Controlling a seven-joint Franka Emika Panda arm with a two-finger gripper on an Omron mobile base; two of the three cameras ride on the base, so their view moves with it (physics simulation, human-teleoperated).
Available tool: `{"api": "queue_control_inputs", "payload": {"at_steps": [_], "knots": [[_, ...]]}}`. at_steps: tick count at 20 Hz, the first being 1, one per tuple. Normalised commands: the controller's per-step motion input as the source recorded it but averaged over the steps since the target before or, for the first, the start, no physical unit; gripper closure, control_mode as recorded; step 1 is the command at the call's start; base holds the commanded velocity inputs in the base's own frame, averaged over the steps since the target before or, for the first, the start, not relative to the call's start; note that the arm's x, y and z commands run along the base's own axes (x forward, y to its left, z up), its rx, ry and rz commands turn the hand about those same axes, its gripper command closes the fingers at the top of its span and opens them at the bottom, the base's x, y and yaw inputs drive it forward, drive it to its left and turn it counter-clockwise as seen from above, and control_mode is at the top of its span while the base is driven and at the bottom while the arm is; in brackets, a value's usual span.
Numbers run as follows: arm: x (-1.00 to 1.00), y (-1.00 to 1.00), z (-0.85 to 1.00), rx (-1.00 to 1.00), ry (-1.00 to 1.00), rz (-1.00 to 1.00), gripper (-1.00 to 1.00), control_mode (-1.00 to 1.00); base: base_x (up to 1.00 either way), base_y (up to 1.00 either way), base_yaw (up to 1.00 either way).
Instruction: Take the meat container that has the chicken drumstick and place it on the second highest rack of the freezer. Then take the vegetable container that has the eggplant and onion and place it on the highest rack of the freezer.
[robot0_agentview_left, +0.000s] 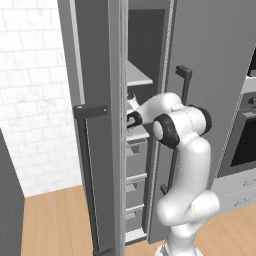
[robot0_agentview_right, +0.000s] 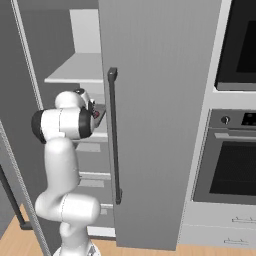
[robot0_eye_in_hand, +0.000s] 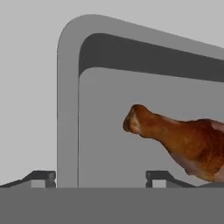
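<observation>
The meat container (robot0_eye_in_hand: 68, 109) is a grey tray with a rounded rim, resting on a pale flat board. The brown-orange chicken drumstick (robot0_eye_in_hand: 183, 140) lies inside it at the right. My gripper (robot0_eye_in_hand: 100, 179) is open, and the tray's near wall stands between the two spread fingertips (robot0_eye_in_hand: 43, 177) without touching either. The arm reaches into the freezer (robot0_agentview_left: 142, 40), with the hand (robot0_agentview_left: 131, 117) just above the second highest rack (robot0_agentview_left: 140, 134) and below the highest rack (robot0_agentview_left: 137, 75), also seen as the highest rack (robot0_agentview_right: 80, 70). The vegetable container, eggplant and onion are out of view.
The freezer door (robot0_agentview_left: 95, 75) stands open at the left with a long dark handle (robot0_agentview_left: 90, 175). Grey drawers (robot0_agentview_left: 135, 155) sit under the lower board. A closed grey door (robot0_agentview_right: 160, 100) with a bar handle (robot0_agentview_right: 114, 135) flanks the arm. Black-glass ovens (robot0_agentview_right: 235, 165) stand to the right.
</observation>
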Motion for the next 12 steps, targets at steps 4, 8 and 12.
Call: {"api": "queue_control_inputs", "payload": {"at_steps": [4, 8, 12], "knots": [[0.44, 0.15, -0.23, 0.0, -0.01, 0.0, -1.0, -1.0, 0.0, 0.0, 0.0], [-0.47, 0.06, -0.47, -0.02, -0.04, 0.0, -1.0, -1.0, 0.0, 0.0, 0.0], [-1.0, 0.0, -0.08, 0.0, -0.14, 0.0, -1.0, -1.0, 0.0, 0.0, 0.0]]}}
